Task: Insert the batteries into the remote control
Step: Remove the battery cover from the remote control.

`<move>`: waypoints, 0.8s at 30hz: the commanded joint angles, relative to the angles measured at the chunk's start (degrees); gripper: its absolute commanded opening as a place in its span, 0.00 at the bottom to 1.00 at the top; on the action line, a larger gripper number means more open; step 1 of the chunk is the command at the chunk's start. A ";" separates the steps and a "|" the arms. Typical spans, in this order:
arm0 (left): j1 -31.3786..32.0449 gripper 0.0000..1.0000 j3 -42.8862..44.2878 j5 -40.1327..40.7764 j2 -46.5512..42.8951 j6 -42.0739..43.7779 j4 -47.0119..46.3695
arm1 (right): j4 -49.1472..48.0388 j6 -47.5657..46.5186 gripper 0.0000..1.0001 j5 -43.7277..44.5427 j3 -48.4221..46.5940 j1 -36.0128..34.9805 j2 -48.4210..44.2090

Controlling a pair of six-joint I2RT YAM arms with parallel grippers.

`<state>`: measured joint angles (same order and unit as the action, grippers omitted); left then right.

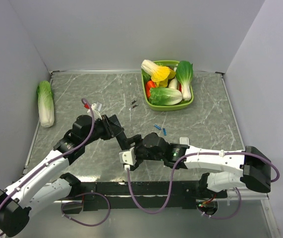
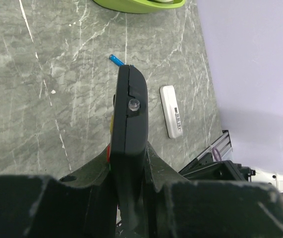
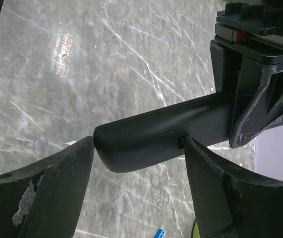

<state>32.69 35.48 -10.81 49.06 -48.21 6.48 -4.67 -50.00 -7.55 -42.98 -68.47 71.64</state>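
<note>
Marbled table (image 1: 106, 94) bears batteries (image 1: 160, 128), basket (image 1: 171, 107), cabbage (image 1: 45, 103), white remote (image 2: 171, 111).

No legible text or markings.

Left jaws clamped tight, right jaws parted

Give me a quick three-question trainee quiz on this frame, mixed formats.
1. True or false: both batteries are already inside the remote control.
2. Which tool clamps the remote control: A) left B) right C) neither?
3. What colour is the spare remote lying on the table?
Key: 1 false, the batteries lie loose on the table; 2 A, the left tool; 3 white.
</note>
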 commanded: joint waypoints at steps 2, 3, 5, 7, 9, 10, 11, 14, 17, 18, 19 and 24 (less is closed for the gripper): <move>-0.26 0.01 1.25 -3.78 -0.10 -4.35 -8.67 | 0.45 0.52 0.77 -2.73 0.27 0.09 1.49; -0.26 0.01 1.08 -3.96 -0.10 -4.53 -9.03 | 0.62 0.52 0.77 -2.99 0.01 0.09 1.66; -0.26 0.01 0.99 -4.05 -0.19 -4.79 -9.29 | 1.67 0.52 0.76 -3.87 -0.61 0.09 2.36; -0.26 0.01 0.90 -3.96 -0.19 -4.62 -9.29 | 2.99 0.43 0.74 -4.57 -1.31 0.17 2.98; -0.26 0.01 0.73 -3.70 -0.28 -4.62 -9.47 | 4.40 0.43 0.73 -5.45 -2.54 0.09 4.12; -0.26 0.01 0.64 -3.78 -0.54 -4.53 -9.56 | 6.23 0.43 0.73 -5.80 -2.98 0.09 4.39; -0.26 0.01 0.55 -3.78 -0.72 -4.44 -9.73 | 7.81 0.69 0.72 -6.42 -3.77 0.09 4.91; -0.26 0.01 0.29 -4.04 -1.07 -4.35 -10.08 | 9.14 0.78 0.66 -8.35 -4.47 0.26 5.88; -0.34 0.01 0.29 -4.05 -1.68 -4.00 -10.17 | 10.90 1.13 0.55 -9.41 -5.36 0.61 7.28; -0.34 0.01 0.20 -3.96 -1.77 -3.83 -10.00 | 11.34 1.13 0.49 -10.19 -5.45 0.79 7.46; -0.52 0.01 0.11 -3.61 -2.03 -3.74 -9.82 | 11.61 1.22 0.47 -10.64 -5.53 0.97 7.81; -2.10 0.01 -0.59 -3.43 -2.48 -2.95 -9.91 | 13.10 1.57 0.36 -12.75 -6.41 1.41 8.26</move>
<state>31.57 33.21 -10.74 49.28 -47.68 7.40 2.13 -49.65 -13.26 -48.36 -66.83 77.23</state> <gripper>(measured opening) 0.239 0.689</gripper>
